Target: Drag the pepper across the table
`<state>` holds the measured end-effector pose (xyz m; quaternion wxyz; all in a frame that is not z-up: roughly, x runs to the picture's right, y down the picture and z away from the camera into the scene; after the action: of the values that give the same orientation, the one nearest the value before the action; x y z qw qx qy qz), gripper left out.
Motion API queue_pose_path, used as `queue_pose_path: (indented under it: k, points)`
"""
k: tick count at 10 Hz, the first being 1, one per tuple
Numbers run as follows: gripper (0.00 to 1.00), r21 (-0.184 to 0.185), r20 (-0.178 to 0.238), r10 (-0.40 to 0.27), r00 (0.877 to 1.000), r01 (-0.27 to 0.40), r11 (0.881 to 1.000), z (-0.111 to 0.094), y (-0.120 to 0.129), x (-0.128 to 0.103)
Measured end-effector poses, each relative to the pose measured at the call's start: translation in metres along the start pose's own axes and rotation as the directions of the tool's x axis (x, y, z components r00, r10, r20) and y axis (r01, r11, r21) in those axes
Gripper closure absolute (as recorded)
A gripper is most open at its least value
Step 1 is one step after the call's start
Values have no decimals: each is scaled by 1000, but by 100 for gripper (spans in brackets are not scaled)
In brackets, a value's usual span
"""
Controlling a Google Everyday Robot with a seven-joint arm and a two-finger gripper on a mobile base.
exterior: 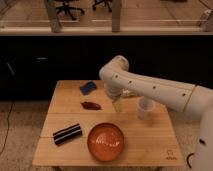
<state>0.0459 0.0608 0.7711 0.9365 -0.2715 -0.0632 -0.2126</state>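
The pepper (91,105) is a small dark red-brown wrinkled piece lying on the light wooden table (65,118), left of centre. My gripper (118,106) hangs from the white arm just right of the pepper, a short gap away, close above the tabletop. It holds nothing that I can see.
An orange bowl (106,141) sits at the front centre. A black striped bar (67,133) lies at the front left. A blue flat pad (88,87) lies at the back. A clear cup (145,108) stands right of the gripper. A small dark logo (170,154) marks the front right corner.
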Motion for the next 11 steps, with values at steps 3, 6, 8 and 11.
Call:
queue_pose_path:
  k: [3,6,8,11]
  points:
    - [20,6,17,-17,1000,16,1000,7,-9,-3]
    - [20,13,38,-28,999,27,1000,16,-20,-5]
    - [20,15,48,-33,998,32,999,21,-25,-7]
    - [20,17,73,-39,997,38,999,33,-34,-9]
